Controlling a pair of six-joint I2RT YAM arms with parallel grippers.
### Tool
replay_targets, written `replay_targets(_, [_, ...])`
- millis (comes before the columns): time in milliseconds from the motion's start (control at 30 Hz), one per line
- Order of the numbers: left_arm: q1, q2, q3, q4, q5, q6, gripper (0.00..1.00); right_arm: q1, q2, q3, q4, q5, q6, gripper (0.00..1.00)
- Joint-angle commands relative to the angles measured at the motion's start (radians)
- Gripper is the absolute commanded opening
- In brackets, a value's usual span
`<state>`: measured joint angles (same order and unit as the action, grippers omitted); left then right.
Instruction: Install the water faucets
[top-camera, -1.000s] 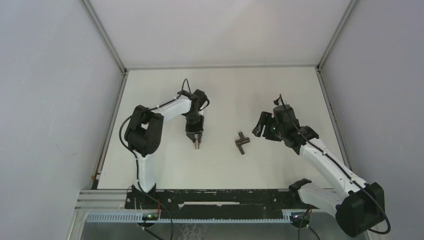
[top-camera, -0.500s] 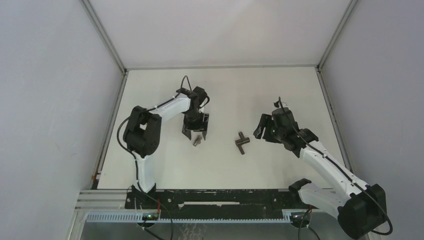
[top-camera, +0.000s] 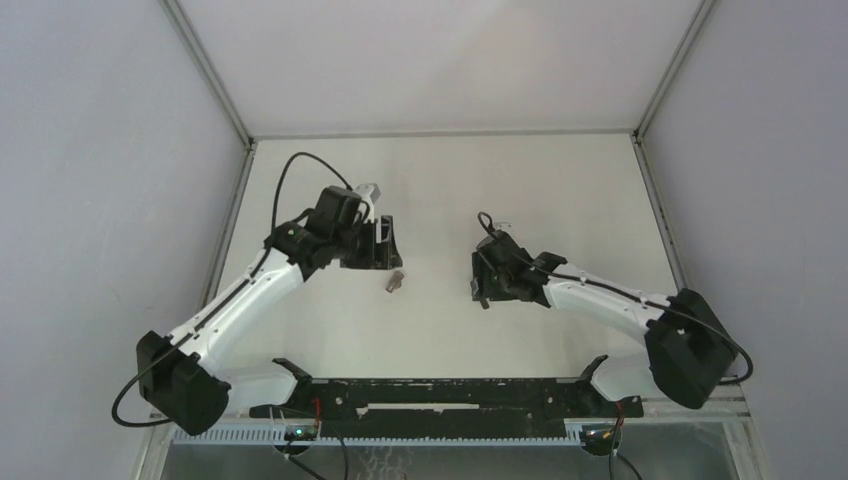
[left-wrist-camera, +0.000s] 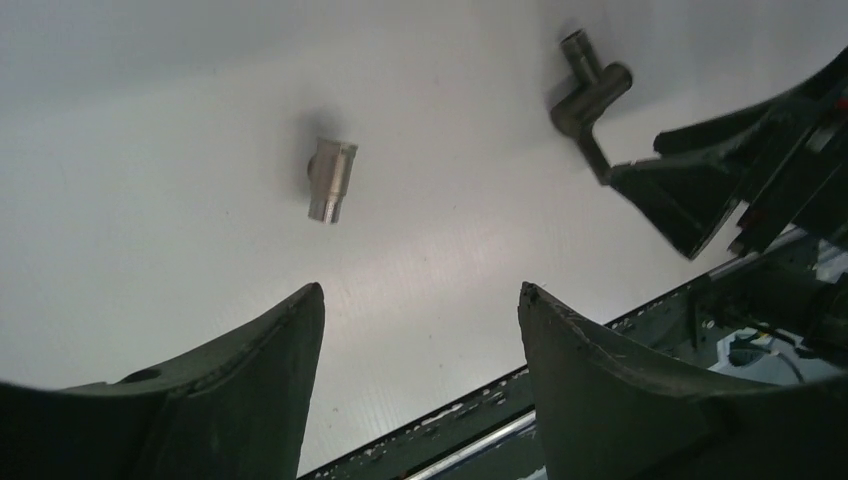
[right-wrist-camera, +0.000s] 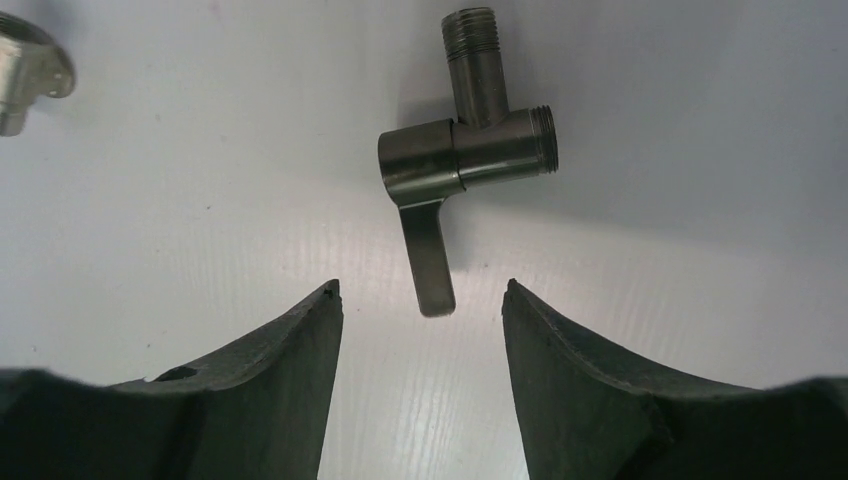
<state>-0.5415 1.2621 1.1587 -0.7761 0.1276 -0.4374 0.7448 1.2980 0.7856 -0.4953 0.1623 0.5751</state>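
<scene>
Tap piece (right-wrist-camera: 465, 150) just beyond right fingers (right-wrist-camera: 285, 380)

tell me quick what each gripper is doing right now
left gripper: open, holding nothing; the silvery fitting lies loose ahead of it.
right gripper: open, holding nothing; the tap piece lies just ahead, lever pointing at the gripper.

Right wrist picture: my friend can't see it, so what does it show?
A dark metal T-shaped tap piece lies on the white table, its thin lever pointing toward the gap of the open right hand. A silvery fitting peeks in at the top left.
</scene>
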Motion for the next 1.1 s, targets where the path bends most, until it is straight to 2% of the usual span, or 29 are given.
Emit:
replay_targets(0, [-0.006, -0.054, -0.185, 0.199, 0.007, -0.01, 0.75, 0.006, 0.089, 0.062, 0.067, 0.0, 0.065, 0.66])
replay_targets(133, [-0.006, -0.002, -0.195, 0.128, -0.003, 0.036, 0.7, -0.016, 0.141, 0.081, 0.06, -0.011, 0.127, 0.66])
replay_targets(233, [-0.008, -0.002, -0.225, 0.139, -0.005, 0.045, 0.7, -0.06, 0.162, 0.081, 0.052, -0.028, 0.196, 0.67])
replay_targets(500, [-0.007, -0.017, -0.251, 0.166, -0.005, 0.02, 0.71, -0.137, 0.198, 0.083, 0.024, -0.039, 0.495, 0.69])
replay_targets(733, [-0.008, -0.07, -0.298, 0.205, -0.017, -0.014, 0.71, -0.154, 0.295, 0.158, 0.015, -0.03, 0.554, 0.69])
replay_targets(933, [-0.007, -0.117, -0.358, 0.226, -0.028, -0.063, 0.72, -0.138, 0.363, 0.17, 0.026, -0.014, 0.58, 0.59])
replay_targets(1067, [-0.007, -0.172, -0.397, 0.267, 0.001, -0.113, 0.74, -0.117, 0.389, 0.19, 0.028, -0.001, 0.532, 0.48])
